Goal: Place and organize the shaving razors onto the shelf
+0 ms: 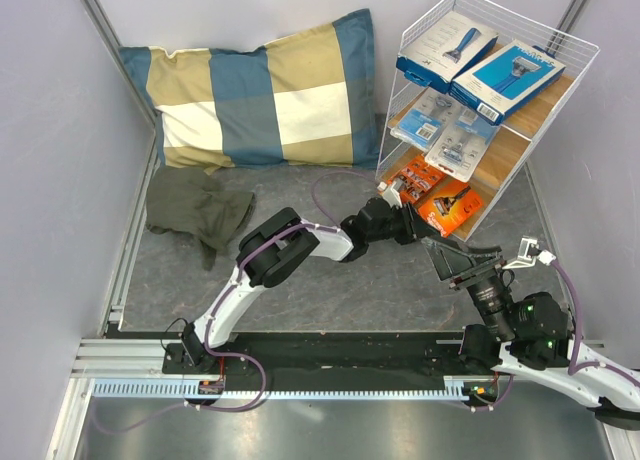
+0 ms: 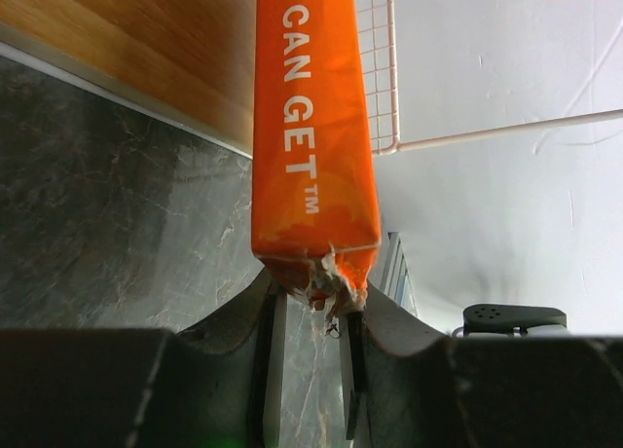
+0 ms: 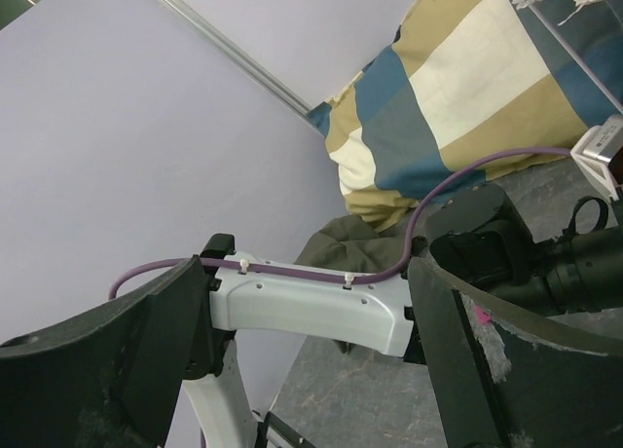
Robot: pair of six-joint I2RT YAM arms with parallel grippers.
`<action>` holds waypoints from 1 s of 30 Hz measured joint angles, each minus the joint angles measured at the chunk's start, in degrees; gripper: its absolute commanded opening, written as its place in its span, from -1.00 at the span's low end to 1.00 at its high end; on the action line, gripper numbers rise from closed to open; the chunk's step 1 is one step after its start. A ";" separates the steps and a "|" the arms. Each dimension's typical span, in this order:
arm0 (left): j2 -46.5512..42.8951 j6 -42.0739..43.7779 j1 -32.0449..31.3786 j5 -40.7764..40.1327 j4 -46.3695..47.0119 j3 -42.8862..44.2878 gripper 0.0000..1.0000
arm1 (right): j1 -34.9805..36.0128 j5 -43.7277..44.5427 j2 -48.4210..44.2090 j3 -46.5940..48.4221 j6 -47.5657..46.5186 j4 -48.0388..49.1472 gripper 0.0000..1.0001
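The shelf (image 1: 520, 150), a white wire rack with three wooden boards, stands at the back right. Two blue razor boxes (image 1: 447, 46) (image 1: 507, 78) lie on its top board. Two clear blister packs (image 1: 425, 117) (image 1: 462, 145) lie on the middle one. An orange card (image 1: 412, 177) rests on the lowest board. My left gripper (image 1: 408, 223) (image 2: 311, 292) is shut on the torn near end of a second orange card (image 1: 450, 206) (image 2: 311, 127), which is seen edge-on over the lowest board (image 2: 146, 49). My right gripper (image 1: 455, 263) (image 3: 302, 355) stands open, holding nothing, just right of the left gripper.
A blue-and-tan checked pillow (image 1: 265, 95) leans on the back wall, with a dark green cloth (image 1: 195, 208) crumpled in front of it. Walls close in on the left and right. In the right wrist view the left arm's white link (image 3: 311, 312) crosses ahead.
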 measured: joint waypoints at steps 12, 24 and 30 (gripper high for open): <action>6.43 -9.33 -0.90 -0.11 -0.46 5.38 -0.95 | 0.00 0.28 -0.02 0.85 0.07 -1.42 0.89; 9.38 -18.91 -1.16 -3.63 2.71 7.34 -0.95 | 0.00 0.83 -0.02 2.10 0.24 -4.31 0.89; 11.61 -21.75 -1.05 -4.96 2.71 10.64 -0.95 | 0.00 0.94 -0.02 3.32 0.46 -5.97 0.89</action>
